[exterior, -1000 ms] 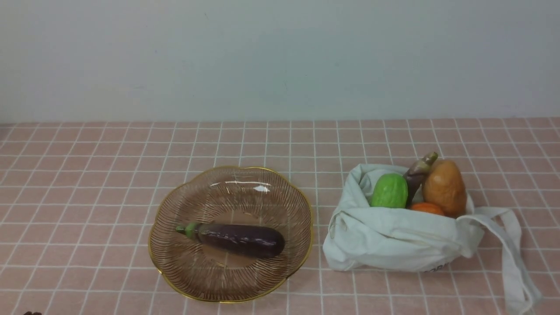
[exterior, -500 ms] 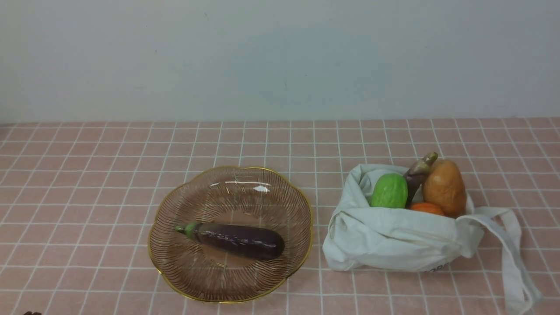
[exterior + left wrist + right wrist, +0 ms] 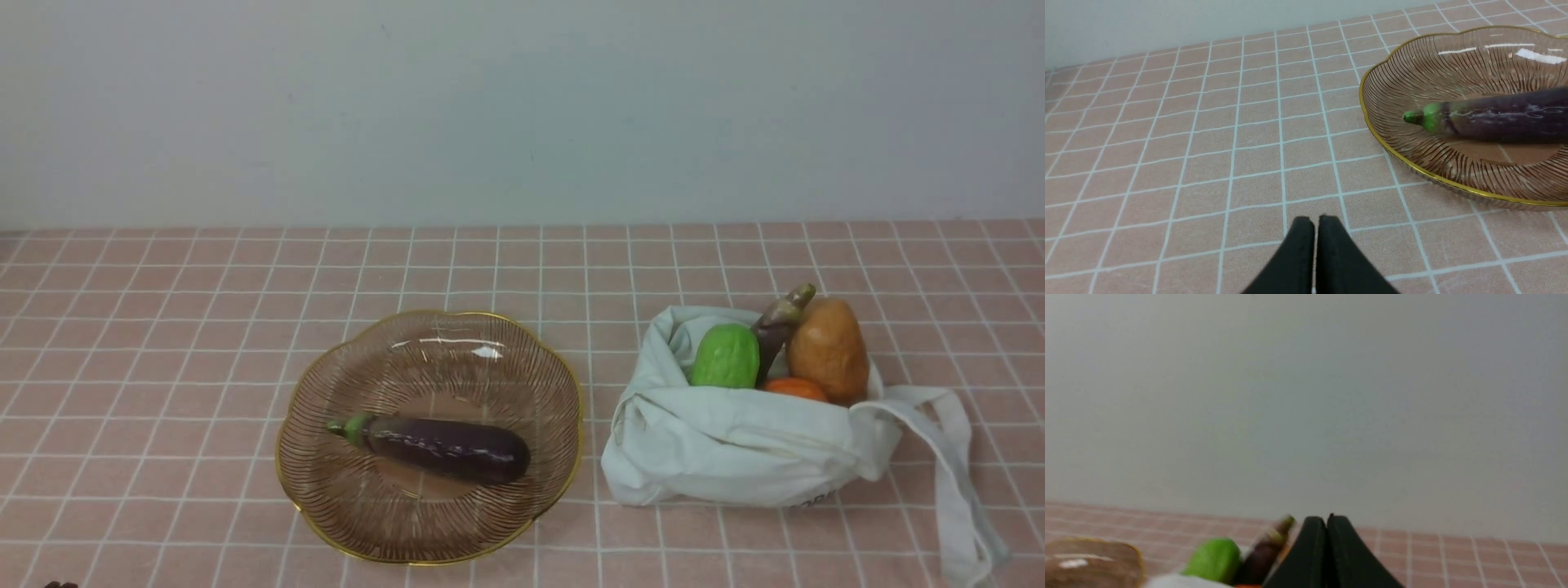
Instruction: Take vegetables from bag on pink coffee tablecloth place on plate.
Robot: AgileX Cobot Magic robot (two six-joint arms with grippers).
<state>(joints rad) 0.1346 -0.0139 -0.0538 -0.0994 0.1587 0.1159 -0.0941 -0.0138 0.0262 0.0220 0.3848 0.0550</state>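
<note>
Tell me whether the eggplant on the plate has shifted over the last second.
No. The eggplant lies at the same spot against the plate rim and tablecloth grid lines.

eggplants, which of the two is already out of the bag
The eggplant lying on its side in the plate. The other eggplant stands stem-up in the bag, between green gourd and potato.

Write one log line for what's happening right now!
plate: one eggplant | bag: four vegetables left | left gripper: shut, empty | right gripper: shut, empty
</note>
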